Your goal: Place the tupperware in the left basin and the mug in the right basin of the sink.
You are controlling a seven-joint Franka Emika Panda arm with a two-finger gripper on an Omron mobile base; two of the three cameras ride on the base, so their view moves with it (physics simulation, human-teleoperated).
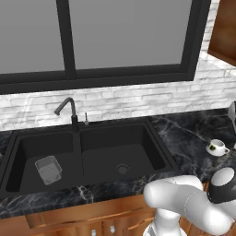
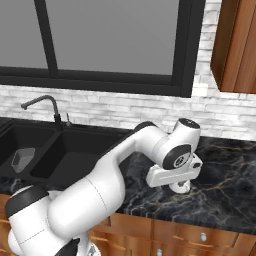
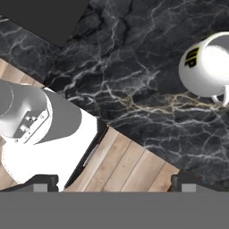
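Note:
The translucent grey tupperware (image 1: 48, 169) lies in the left basin (image 1: 25, 150) of the black sink (image 1: 159, 150); it shows again at the far left (image 2: 22, 159). The right basin (image 1: 115, 150) holds nothing but its round drain (image 1: 122, 168). The white mug (image 1: 216, 147) stands upright on the marble counter right of the sink. In the hand view the mug (image 3: 208, 65) is at the upper right, its dark mark facing left and its handle to the lower right. My gripper (image 3: 115, 183) hovers above the counter's front edge, open, with nothing between its fingertips (image 3: 44, 181). In the right base view the hand hangs just over the mug (image 2: 181, 188).
A black gooseneck faucet (image 1: 69, 110) rises behind the sink's divider. The black marble counter (image 1: 189, 138) ends at a front edge with wooden cabinet fronts (image 1: 92, 221) below. A wooden wall cabinet (image 2: 235, 45) hangs at the upper right. A grey part of my arm shows at the left base view's far right.

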